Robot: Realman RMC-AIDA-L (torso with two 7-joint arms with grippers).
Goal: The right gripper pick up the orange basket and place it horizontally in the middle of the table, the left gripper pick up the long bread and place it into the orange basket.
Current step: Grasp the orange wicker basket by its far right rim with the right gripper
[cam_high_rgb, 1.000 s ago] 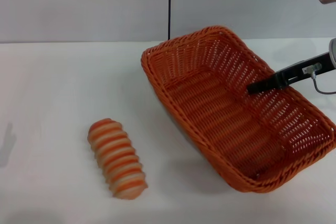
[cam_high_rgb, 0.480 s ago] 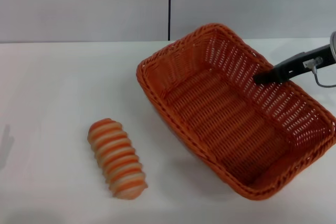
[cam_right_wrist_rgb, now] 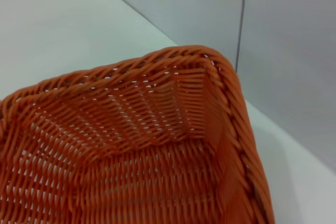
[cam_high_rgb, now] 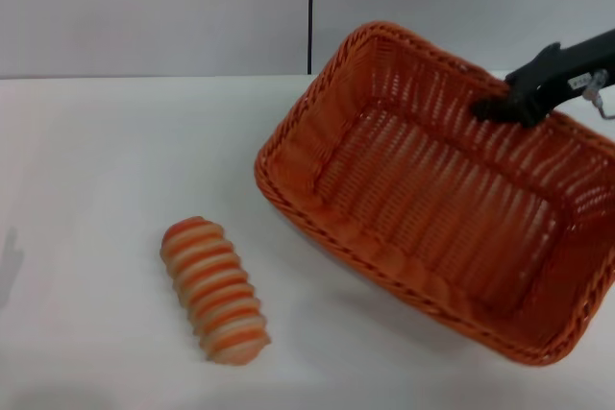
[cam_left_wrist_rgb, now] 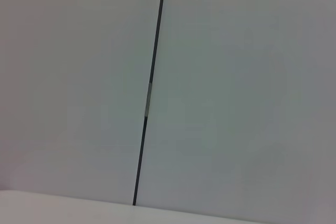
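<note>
Orange basket (cam_high_rgb: 432, 228) tilted, apparently lifted, right of striped long bread (cam_high_rgb: 214, 290) lying flat.

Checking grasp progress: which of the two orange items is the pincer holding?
The orange basket, tilted, its far rim gripped by the right pincer; the striped long bread lies untouched.

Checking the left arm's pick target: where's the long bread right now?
In the head view the long bread lies on the table at front left, apart from the tilted orange basket, which the right gripper holds by its far rim.

No readable text, no labels, no brands, no numbers, no signs
</note>
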